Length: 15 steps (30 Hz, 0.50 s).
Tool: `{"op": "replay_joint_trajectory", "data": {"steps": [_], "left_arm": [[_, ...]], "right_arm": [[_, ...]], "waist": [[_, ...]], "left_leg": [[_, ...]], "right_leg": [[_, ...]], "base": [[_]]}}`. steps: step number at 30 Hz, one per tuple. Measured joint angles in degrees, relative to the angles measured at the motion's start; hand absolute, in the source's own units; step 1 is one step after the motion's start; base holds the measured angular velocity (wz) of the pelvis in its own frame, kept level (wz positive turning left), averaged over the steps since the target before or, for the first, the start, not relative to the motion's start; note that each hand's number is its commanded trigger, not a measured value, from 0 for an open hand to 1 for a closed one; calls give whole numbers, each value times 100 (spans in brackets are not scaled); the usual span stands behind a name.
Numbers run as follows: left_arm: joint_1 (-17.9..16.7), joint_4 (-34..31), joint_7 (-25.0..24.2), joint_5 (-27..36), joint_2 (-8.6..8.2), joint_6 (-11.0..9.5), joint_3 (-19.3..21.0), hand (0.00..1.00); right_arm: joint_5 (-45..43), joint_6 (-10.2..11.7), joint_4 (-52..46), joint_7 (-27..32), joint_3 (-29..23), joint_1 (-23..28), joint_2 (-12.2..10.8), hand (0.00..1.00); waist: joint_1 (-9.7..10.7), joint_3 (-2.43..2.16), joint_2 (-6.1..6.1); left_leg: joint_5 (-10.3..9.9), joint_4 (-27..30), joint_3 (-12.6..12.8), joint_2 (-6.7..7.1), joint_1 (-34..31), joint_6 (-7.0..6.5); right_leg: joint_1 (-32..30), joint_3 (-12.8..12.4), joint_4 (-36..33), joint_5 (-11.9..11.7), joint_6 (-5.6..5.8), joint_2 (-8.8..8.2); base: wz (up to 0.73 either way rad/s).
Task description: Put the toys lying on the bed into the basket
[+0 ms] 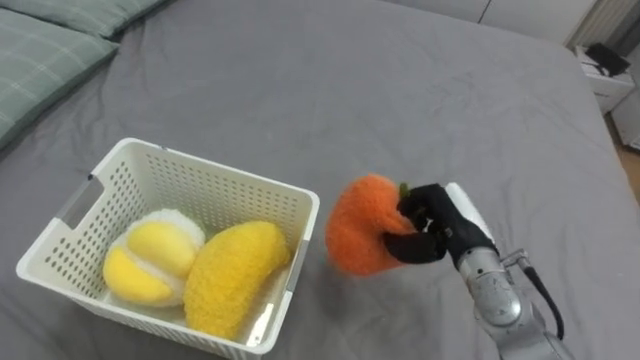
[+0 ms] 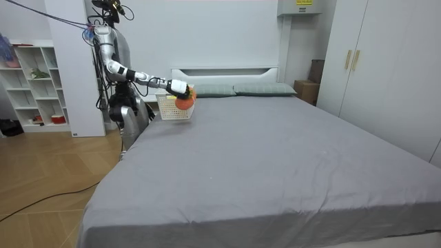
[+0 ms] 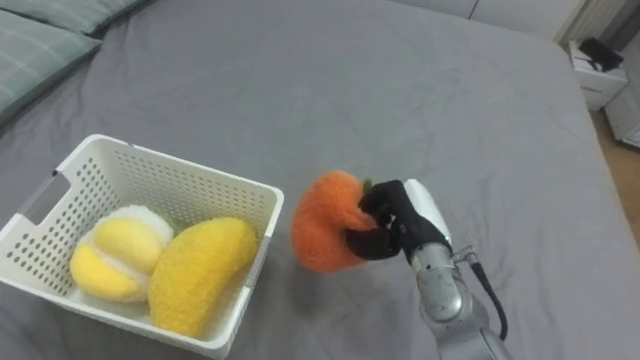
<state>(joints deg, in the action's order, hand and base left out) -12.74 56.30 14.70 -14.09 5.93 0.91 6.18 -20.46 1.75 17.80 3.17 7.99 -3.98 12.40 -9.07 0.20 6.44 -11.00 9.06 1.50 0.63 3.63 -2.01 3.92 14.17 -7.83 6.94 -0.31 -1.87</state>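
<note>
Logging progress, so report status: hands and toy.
Right hand shut on orange plush toy, just right of white basket. Two yellow plush toys inside. Nothing in the way.

Plush fruit point(image 1: 362, 238) right of basket point(image 1: 200, 190) (held above bed point(image 1: 400, 100))

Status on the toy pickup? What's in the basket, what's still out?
Done: a yellow-and-white plush toy and a yellow plush toy lie in the white basket on the grey bed. In hand: the right hand is curled round an orange plush toy, beside the basket and outside it. Left: move that toy over the rim and release it.
</note>
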Motion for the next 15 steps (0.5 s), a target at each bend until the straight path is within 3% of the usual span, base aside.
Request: {"op": "replay_joint_trajectory", "data": {"steps": [8,15], "left_arm": [[-78,-165,-6,-11,-27,44,160,0],[-53,-35,100,-16,2,43,189,0]], "right_arm": [[-25,-88,-924,-53,-462,6,6,100],[-103,-194,-1499,-94,-490,3,27,100]], "waist": [[114,-6,7],[115,-15,20]], "left_leg": [[0,-35,29,-8,2,0],[0,-39,84,-26,5,0]], "right_leg": [[-12,-16,-11,0,0,2],[-26,-19,-19,0,0,3]], "base": [[0],[-1]]}}
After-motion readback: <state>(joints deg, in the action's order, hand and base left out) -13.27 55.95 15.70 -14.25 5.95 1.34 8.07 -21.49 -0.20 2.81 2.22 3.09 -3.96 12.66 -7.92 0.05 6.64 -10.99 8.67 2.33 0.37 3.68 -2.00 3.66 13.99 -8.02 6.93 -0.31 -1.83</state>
